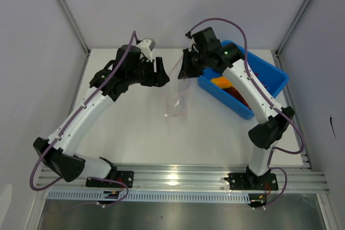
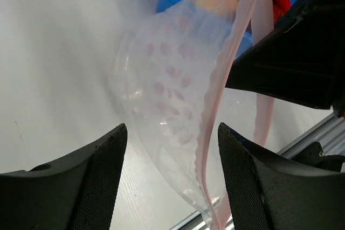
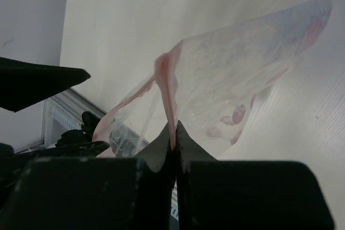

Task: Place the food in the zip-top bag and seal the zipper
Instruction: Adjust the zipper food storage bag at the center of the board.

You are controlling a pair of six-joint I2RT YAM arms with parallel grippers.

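Two grippers met over mid-table (image 1: 124, 127). The right gripper (image 3: 173, 133) was pinched shut on the zipper (image 3: 164, 74), and the zip-top bag (image 1: 178, 100) hung from it, long axis running toward the near side. The left gripper (image 2: 171, 133), jaws spread, faced the bag's mouth from just left, touching nothing. The food (image 1: 221, 81) lay in the blue bin (image 1: 267, 63) at right, beyond the right arm.

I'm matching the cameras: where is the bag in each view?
Top: bag at centre, hanging below the right gripper.
Left wrist: bag fills the centre.
Right wrist: bag at upper right.
Landmark: right gripper pinching the bag's pink edge.
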